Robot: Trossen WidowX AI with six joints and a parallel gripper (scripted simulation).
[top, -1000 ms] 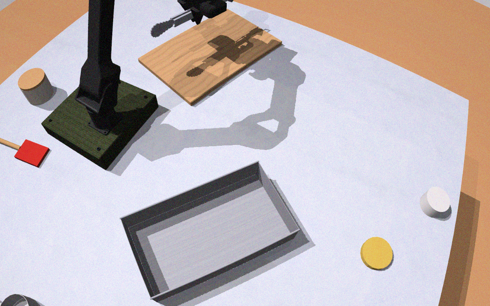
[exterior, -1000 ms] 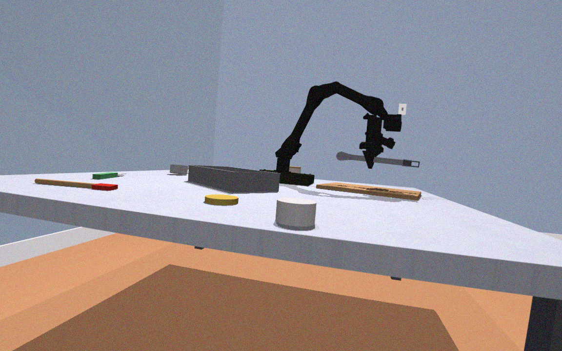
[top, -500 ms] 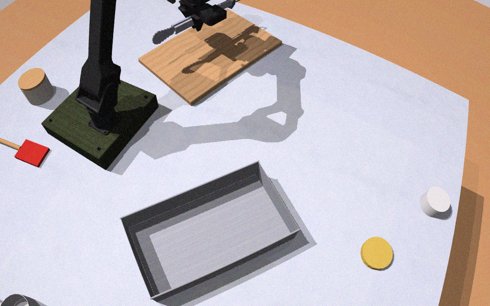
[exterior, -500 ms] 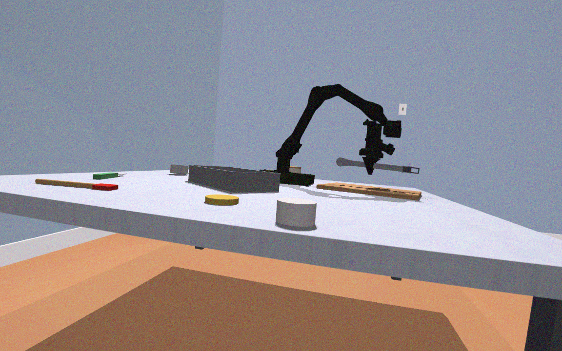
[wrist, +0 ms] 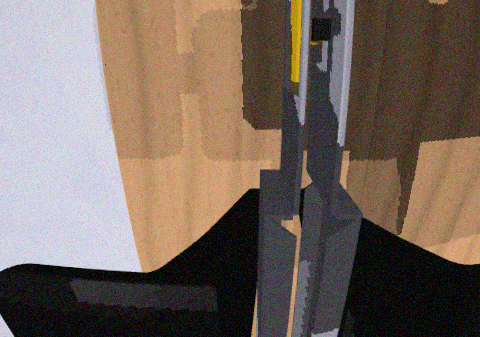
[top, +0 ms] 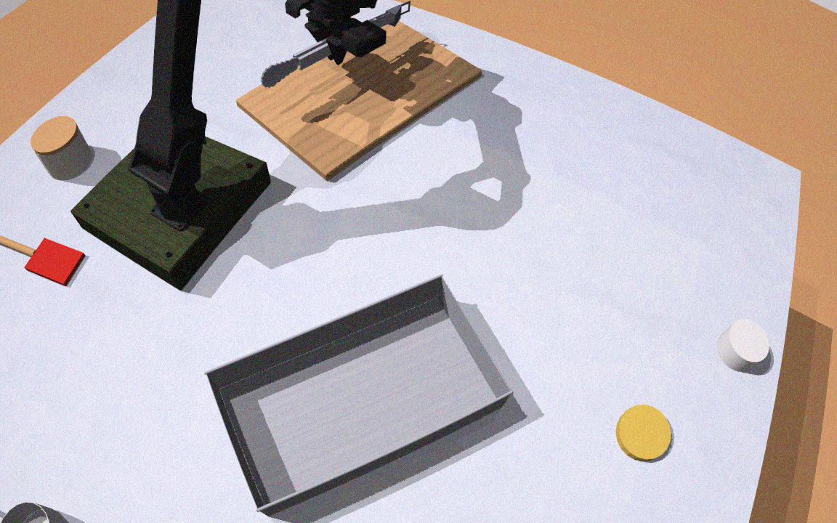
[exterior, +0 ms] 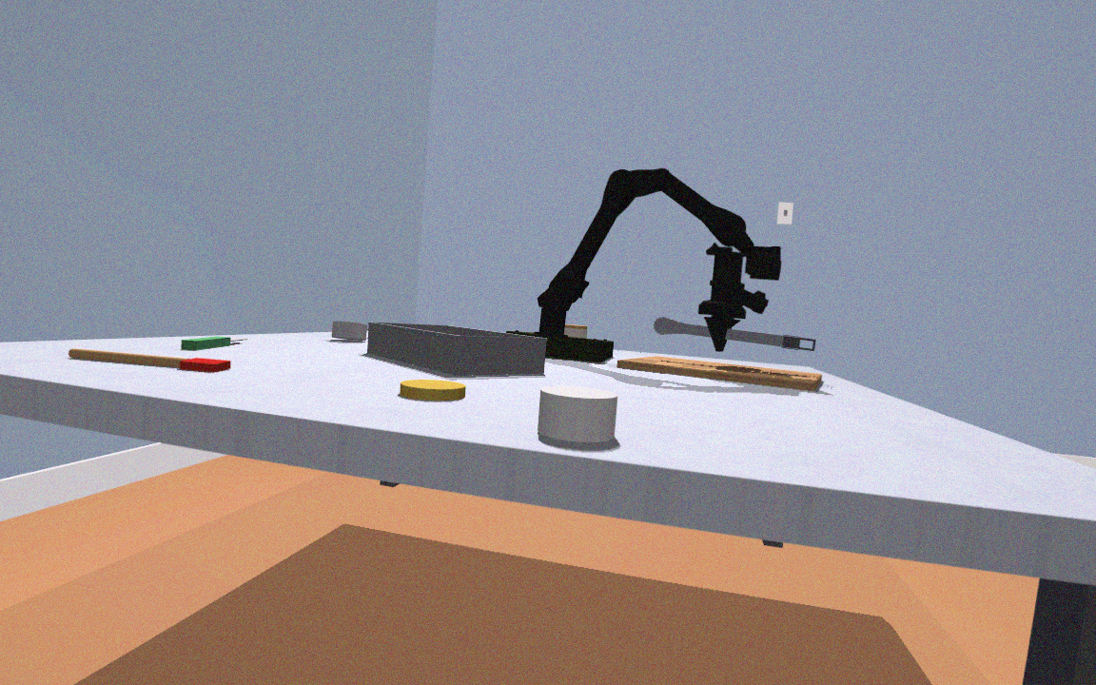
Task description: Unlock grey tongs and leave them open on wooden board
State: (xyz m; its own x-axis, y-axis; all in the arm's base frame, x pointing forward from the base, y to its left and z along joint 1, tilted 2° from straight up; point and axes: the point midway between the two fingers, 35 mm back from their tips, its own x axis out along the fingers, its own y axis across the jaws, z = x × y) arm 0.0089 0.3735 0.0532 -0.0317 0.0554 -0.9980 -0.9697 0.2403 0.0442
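Note:
The grey tongs (top: 311,56) (exterior: 773,339) (wrist: 327,257) hang above the wooden board (top: 324,143) (exterior: 654,367) (wrist: 150,202), not touching it. Their arms lie close together, with a narrow gap in the wrist view. They are nearly level; in the exterior view the scalloped tips, on the left, are slightly higher than the hinge end on the right. My gripper (top: 341,59) (exterior: 719,346) (wrist: 279,199) points down and is shut on the tongs' arms. A yellow piece (wrist: 296,42) shows inside the tongs. The roasting tin (top: 324,331) (exterior: 450,349) is empty.
A lidded jar (top: 60,152) stands behind the arm's base (top: 115,221). A red-headed tool (top: 54,261) (exterior: 205,364) lies left. A yellow disc (top: 643,432) (exterior: 433,390) and a white cylinder (top: 743,344) (exterior: 577,416) are right of the tin. A green block (exterior: 205,342) is far left in the exterior view.

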